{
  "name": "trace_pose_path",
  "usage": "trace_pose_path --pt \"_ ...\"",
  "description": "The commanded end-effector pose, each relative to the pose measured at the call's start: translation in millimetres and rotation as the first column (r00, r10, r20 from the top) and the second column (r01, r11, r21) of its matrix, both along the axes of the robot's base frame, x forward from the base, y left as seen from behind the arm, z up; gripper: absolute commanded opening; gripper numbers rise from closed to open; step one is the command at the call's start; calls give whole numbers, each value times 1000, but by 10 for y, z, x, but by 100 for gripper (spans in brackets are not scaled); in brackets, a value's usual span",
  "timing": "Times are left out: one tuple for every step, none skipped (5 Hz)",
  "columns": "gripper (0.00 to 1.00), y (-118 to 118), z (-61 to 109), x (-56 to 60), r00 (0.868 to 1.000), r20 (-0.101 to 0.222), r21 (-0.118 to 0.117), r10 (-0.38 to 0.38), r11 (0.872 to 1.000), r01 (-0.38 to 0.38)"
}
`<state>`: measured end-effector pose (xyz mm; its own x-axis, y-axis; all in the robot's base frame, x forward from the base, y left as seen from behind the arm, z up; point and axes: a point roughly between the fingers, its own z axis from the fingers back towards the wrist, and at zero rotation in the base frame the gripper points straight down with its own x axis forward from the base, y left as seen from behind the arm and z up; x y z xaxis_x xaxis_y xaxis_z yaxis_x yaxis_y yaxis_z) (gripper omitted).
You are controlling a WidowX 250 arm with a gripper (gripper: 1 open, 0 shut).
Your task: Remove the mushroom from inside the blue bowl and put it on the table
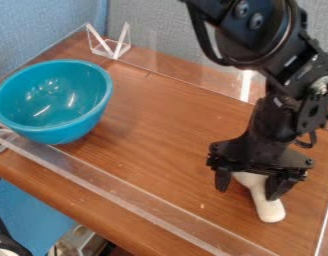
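So your mushroom (268,208) is out on the brown tabletop (153,140), over at the near right, well apart from the blue bowl. You've got the gripper (247,188) right down over it, fingers spread wide on either side of the pale stem. It doesn't have hold of anything. The upper part of the mushroom is hidden behind the fingers, so you can't really see the cap, but the stem end pokes out toward the near side.

Stuff around you: there's a low clear wall (127,198) running along the near edge, just beside the mushroom, and more clear wall (180,70) along the far side behind the arm. At the far left you've got a small white pointy frame thing (109,42), like a little crown, standing by the far edge. Some dark cables and odds and ends (80,243) show off the table at the near left, too cut off to name.

As for containers, the blue bowl (52,101) sits upright at the left. You can see down its glossy inside, just shiny highlights on bare plastic.
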<state>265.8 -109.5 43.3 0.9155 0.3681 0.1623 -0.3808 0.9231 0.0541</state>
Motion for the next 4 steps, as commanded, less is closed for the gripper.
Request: trace_pose_path --pt "100 -41 88 37 999 31 -8 -30 1000 30" --pt "100 -38 91 49 998 35 -6 -43 999 43" --pt "100 -34 94 60 998 39 -5 -57 998 57" --pt "100 -28 104 67 997 43 -4 -72 997 72"
